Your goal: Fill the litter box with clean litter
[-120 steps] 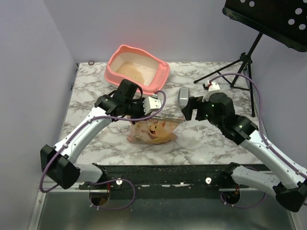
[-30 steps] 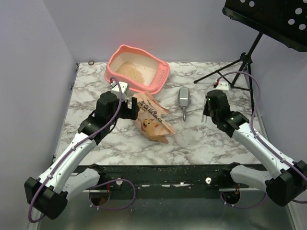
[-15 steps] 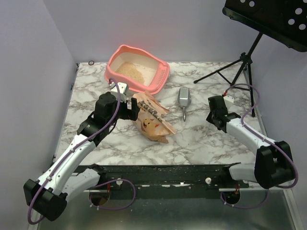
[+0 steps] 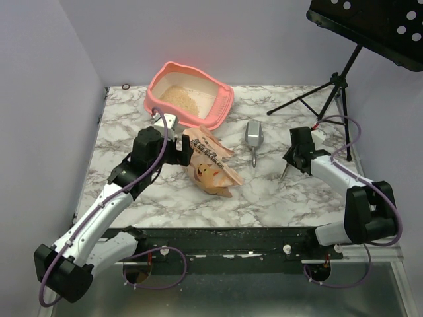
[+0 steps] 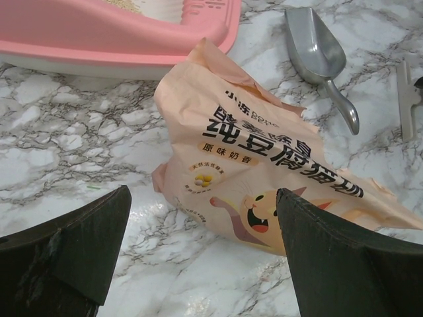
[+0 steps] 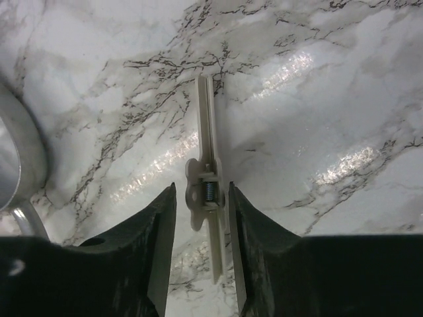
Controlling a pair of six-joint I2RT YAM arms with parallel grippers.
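Observation:
The salmon-pink litter box (image 4: 221, 105) stands at the back left, with pale beige clean litter (image 4: 184, 98) on its floor. Its rim (image 5: 99, 39) crosses the top of the left wrist view. A peach litter bag (image 4: 210, 165) with a cartoon cat lies crumpled on the marble in front of it. My left gripper (image 4: 181, 150) hovers open beside the bag (image 5: 264, 165), its fingers (image 5: 79, 244) wide apart and touching nothing. My right gripper (image 4: 289, 165) is low at the right. Its jaws stand open around a cream spring clip (image 6: 210, 165) on the table, with a gap on each side.
A metal scoop (image 4: 254, 135) lies between the bag and the right gripper; its bowl shows in the left wrist view as the scoop (image 5: 317, 49). A black music stand (image 4: 330, 86) has its tripod at the back right. Walls close in on the left and the back.
My right gripper was shut on the clip and has opened, leaving the clip on the table between its jaws. The right arm moved well down and sideways. The left arm moved too, and its gripper opened.

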